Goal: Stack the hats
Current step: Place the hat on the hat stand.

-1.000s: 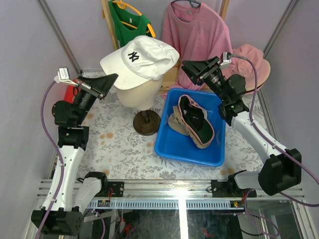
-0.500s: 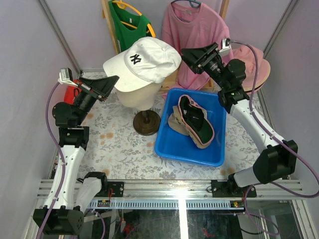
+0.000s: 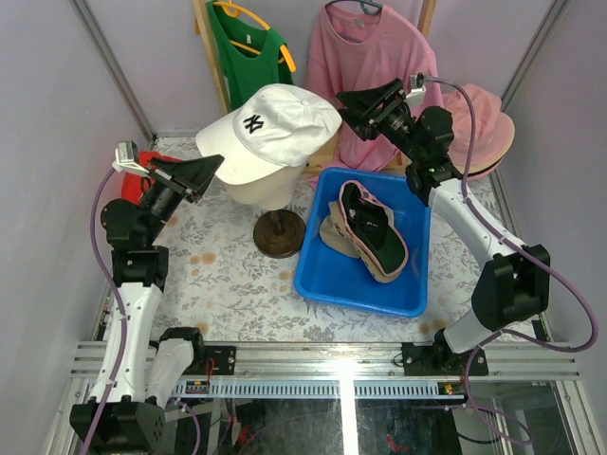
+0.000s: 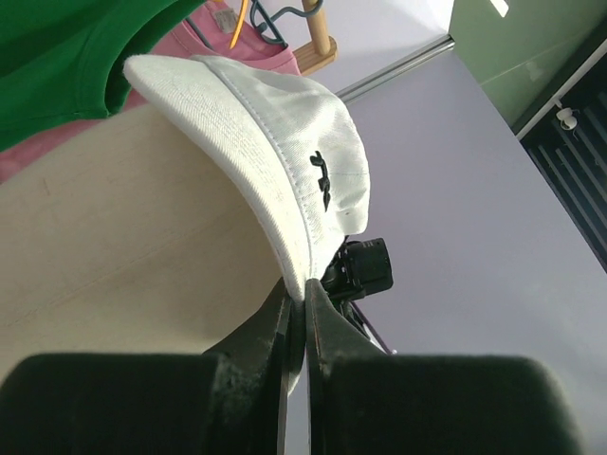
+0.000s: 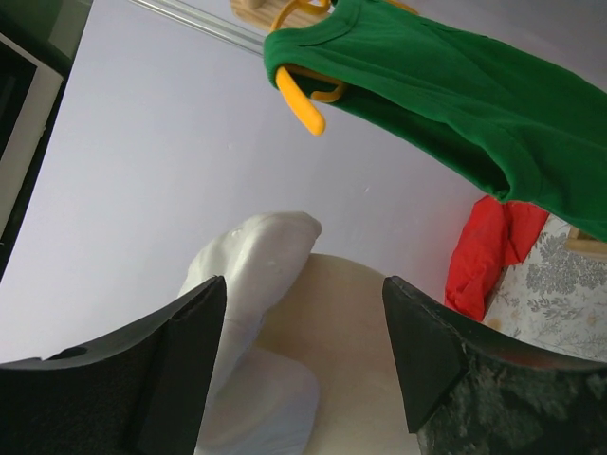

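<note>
Pinching the bill of the white cap (image 3: 275, 128), the left gripper (image 3: 211, 169) is shut on it; the right gripper (image 3: 346, 102) gapes beside the crown.
From the left gripper's closed tips the cap runs bill-to-crown toward the right arm, seated on the mannequin head (image 3: 266, 190). The right gripper's jaws stand apart just off the crown's rear, holding nothing. The stacked hats (image 3: 375, 232) lie in the blue bin (image 3: 313, 275), right of the head and nearer the arm bases, so the cap probably has to travel rightward.

My left arm (image 3: 133, 220) hides most of the red cloth (image 3: 150, 158) at the bench's far-left corner, and the white cap (image 3: 275, 128) covers the mannequin head (image 3: 266, 187).
</note>
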Robot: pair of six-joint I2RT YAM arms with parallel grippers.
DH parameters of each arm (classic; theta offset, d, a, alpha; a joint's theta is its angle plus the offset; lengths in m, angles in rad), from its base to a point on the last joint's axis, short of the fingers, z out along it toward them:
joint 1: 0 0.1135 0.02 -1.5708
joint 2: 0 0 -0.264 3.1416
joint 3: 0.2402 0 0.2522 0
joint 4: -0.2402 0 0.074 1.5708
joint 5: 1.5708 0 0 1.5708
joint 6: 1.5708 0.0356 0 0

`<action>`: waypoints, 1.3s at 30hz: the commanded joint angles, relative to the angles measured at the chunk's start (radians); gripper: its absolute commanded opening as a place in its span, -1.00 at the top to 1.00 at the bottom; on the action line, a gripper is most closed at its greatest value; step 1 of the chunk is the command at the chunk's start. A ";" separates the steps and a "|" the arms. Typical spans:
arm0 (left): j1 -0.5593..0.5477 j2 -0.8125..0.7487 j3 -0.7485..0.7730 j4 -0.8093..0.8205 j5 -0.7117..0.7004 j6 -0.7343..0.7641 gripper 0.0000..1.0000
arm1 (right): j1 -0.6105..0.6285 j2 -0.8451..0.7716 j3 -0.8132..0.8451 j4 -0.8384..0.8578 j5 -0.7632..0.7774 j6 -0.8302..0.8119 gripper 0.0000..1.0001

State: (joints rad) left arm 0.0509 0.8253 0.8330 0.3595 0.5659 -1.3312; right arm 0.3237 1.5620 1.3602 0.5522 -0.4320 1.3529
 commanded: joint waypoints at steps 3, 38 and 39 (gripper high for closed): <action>0.027 -0.013 -0.071 -0.008 0.019 -0.011 1.00 | -0.008 0.020 0.049 0.087 -0.045 0.039 -0.51; 0.118 0.008 -0.365 0.181 0.043 -0.157 1.00 | -0.009 0.013 0.064 0.045 -0.106 0.028 -0.60; 0.116 0.012 -0.364 0.191 0.046 -0.161 1.00 | -0.009 0.012 0.061 0.045 -0.107 0.027 -0.60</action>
State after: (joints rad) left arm 0.1535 0.7971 0.5140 0.6205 0.5770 -1.5223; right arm 0.3202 1.6035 1.3941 0.5739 -0.5003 1.3952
